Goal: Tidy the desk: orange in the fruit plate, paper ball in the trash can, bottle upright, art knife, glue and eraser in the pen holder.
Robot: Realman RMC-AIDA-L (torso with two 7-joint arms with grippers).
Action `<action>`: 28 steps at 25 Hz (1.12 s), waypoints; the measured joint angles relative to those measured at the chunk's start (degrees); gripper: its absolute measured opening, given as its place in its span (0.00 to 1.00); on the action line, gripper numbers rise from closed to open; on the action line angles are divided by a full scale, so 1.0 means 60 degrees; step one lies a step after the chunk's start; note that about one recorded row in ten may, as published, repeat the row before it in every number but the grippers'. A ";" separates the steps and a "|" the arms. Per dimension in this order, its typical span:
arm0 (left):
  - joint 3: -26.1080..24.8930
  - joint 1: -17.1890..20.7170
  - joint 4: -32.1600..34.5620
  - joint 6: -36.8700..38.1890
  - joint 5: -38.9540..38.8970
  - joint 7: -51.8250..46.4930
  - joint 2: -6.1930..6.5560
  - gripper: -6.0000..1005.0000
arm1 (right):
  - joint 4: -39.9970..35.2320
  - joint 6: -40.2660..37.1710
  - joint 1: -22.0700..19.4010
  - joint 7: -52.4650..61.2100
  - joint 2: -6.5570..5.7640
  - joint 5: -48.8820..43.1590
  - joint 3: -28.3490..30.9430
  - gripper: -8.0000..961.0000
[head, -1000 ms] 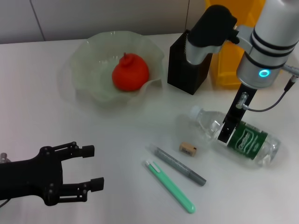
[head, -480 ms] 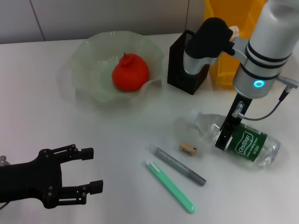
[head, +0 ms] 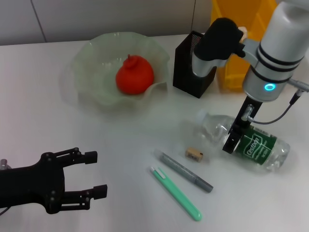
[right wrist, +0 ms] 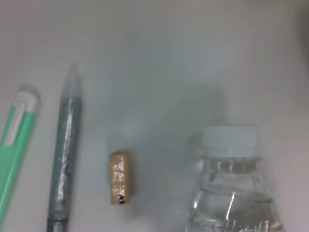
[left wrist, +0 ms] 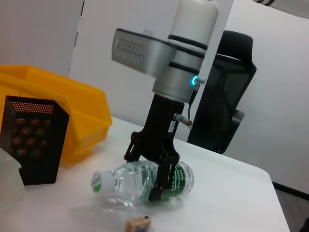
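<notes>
Right end effector (head: 235,136): standing over the lying bottle (head: 248,142), fingers spread on both sides of it.
Left end effector (head: 91,176): resting released at the near worktop (head: 58,121) edge.
Orange (head: 134,75): sitting in the fruit plate (head: 94,58).
Eraser (head: 194,154): lying just beside the bottle.

The right arm is hiding the near corner of the yellow trash can (head: 235,67) and part of the black mesh pen holder (head: 186,67) in the head view. The right claw (left wrist: 153,166) is straddling the bottle (left wrist: 145,179), its fingertips lying against the label. In the right wrist view, the bottle's body is running off the frame, as are the green art knife (right wrist: 14,159) and the grey glue pen (right wrist: 64,159).
</notes>
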 joint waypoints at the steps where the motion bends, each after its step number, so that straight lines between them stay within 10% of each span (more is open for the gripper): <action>1: -0.0001 -0.0004 0.0000 -0.0006 0.0000 0.0000 0.0000 0.84 | -0.0262 -0.0083 -0.0129 -0.0042 -0.0005 0.0041 0.0031 0.85; 18: -0.0119 -0.0157 -0.0001 -0.0064 -0.0036 -0.0021 -0.0014 0.84 | -0.2087 -0.0722 -0.1195 -0.0362 -0.0052 0.0730 0.0204 0.83; 28: -0.0728 -0.0306 -0.0235 -0.0301 -0.0038 -0.0003 -0.0118 0.83 | -0.5923 -0.1191 -0.3181 -0.0743 -0.0025 0.1825 0.0239 0.82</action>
